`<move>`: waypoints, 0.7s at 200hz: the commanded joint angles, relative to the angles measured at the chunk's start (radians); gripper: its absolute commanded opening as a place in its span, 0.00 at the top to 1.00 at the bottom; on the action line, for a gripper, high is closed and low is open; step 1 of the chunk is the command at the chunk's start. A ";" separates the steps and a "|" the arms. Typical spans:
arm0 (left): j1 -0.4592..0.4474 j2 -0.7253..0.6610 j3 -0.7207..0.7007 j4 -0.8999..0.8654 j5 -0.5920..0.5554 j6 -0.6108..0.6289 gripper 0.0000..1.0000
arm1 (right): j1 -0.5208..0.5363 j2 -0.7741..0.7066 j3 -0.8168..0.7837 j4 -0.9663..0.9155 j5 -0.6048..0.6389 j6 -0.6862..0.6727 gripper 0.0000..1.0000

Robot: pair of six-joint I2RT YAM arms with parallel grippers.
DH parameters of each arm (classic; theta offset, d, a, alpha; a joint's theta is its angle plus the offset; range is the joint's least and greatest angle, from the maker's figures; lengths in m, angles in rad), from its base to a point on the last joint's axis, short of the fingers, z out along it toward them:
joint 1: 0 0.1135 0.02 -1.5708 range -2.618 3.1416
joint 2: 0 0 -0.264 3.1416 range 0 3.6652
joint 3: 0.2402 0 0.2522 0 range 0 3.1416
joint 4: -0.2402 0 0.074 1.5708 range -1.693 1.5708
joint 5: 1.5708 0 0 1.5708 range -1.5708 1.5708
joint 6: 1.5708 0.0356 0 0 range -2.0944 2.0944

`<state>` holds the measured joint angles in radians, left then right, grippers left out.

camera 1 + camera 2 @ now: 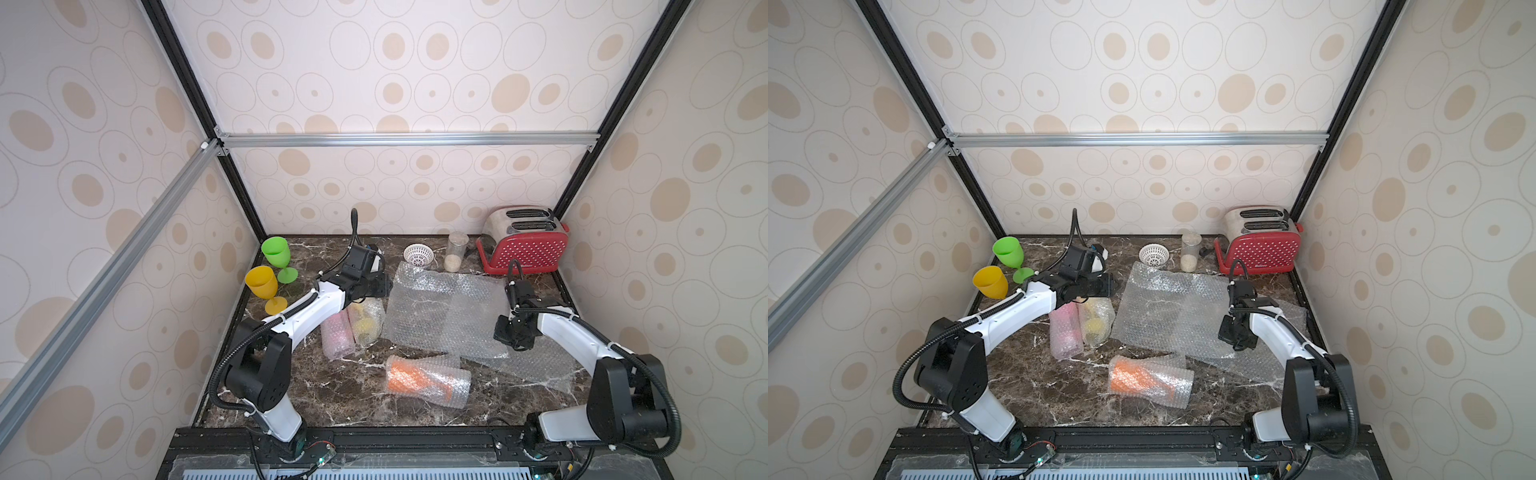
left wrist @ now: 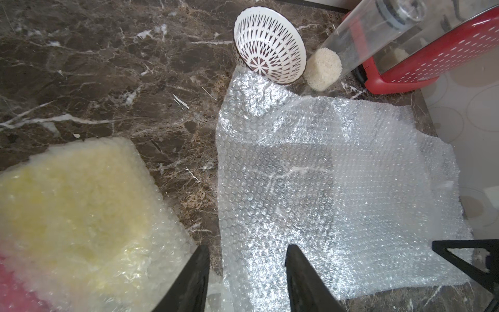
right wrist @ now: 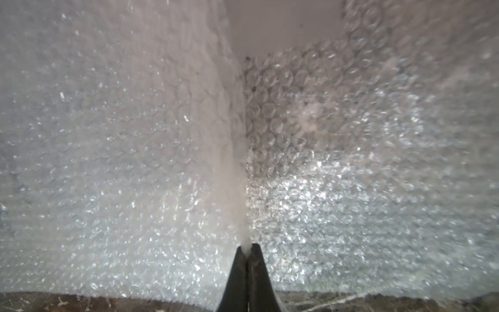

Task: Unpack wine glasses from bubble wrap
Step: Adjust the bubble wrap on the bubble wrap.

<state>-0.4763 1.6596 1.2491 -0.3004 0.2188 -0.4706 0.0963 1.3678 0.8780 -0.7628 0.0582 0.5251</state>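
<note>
Near the right edge of the desk (image 1: 332, 403), a fold of bubble wrap sheet (image 3: 351, 189) is pinched in the right gripper (image 3: 247, 250).
The left gripper (image 2: 247, 248) is held spread and empty over the sheeting's edge, just beside the yellow wrapped tube (image 2: 81, 216). A pink wrapped tube (image 1: 337, 338) and an orange wrapped tube (image 1: 428, 380) are laid mid-desk; a green wine glass (image 1: 276, 251) and a yellow wine glass (image 1: 262, 282) are stood unwrapped at the left edge.

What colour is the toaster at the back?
The toaster is red with little white dots, silver on top. Best seen in a top view.
</note>
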 commanded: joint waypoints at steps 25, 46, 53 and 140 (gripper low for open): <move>-0.008 0.023 0.013 0.004 0.004 0.020 0.54 | -0.078 -0.179 0.008 -0.097 0.177 0.103 1.00; -0.007 0.028 0.012 0.009 0.005 0.023 0.54 | -0.127 -0.244 -0.007 -0.112 0.261 0.112 1.00; -0.007 0.028 0.011 0.011 0.007 0.023 0.54 | -0.144 -0.261 -0.012 -0.117 0.281 0.114 1.00; -0.007 0.021 -0.009 0.027 0.019 0.020 0.54 | -0.312 -0.131 -0.052 -0.041 0.174 0.035 0.96</move>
<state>-0.4763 1.6814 1.2476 -0.2852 0.2310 -0.4641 -0.2119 1.1900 0.8345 -0.8101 0.2436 0.5808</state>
